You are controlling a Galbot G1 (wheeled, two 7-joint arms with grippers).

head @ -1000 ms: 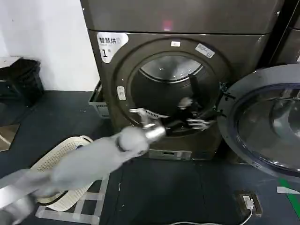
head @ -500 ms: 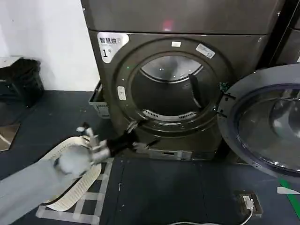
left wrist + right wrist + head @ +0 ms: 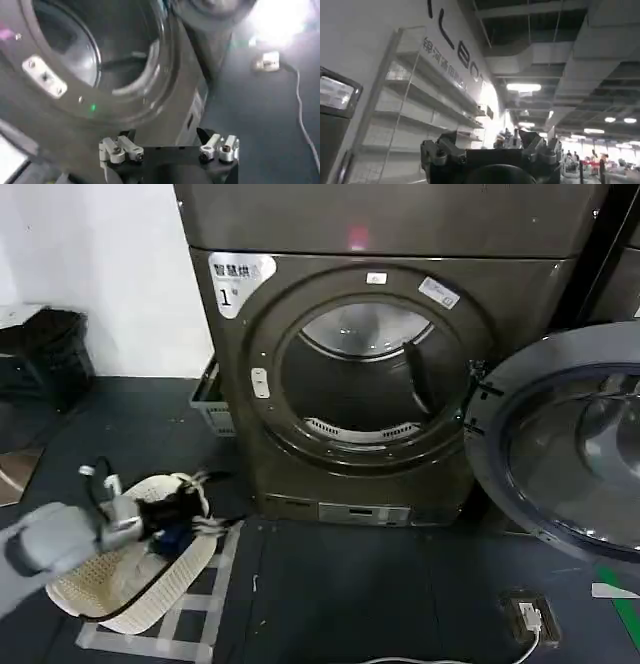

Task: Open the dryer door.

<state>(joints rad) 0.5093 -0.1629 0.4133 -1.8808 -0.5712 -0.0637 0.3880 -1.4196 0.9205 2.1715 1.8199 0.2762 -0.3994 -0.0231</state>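
Observation:
The dryer (image 3: pixel 300 294) is a dark grey-bronze machine with a white "1" label and a round drum opening (image 3: pixel 360 374). The dryer door (image 3: pixel 500 484) stands swung open to the right, its chrome ring and dark glass facing me. My left gripper (image 3: pixel 205 519) hangs low at the left over a white basket, well clear of the dryer, open and empty. The left wrist view shows its fingers spread, the left gripper (image 3: pixel 165 136) pointing at the dryer's front (image 3: pixel 60 115). My right gripper (image 3: pixel 487 140) points up toward a ceiling, open with nothing in it.
A white laundry basket (image 3: pixel 110 584) lies on the dark floor at the lower left. A grey crate (image 3: pixel 205 409) sits beside the dryer. A small power box with a cable (image 3: pixel 528 616) lies on the floor in front of the open door. A neighbouring machine (image 3: pixel 615 284) stands at the right.
My left arm has pulled back from the drum opening, down and to the left, ending over the basket. The door has stayed open.

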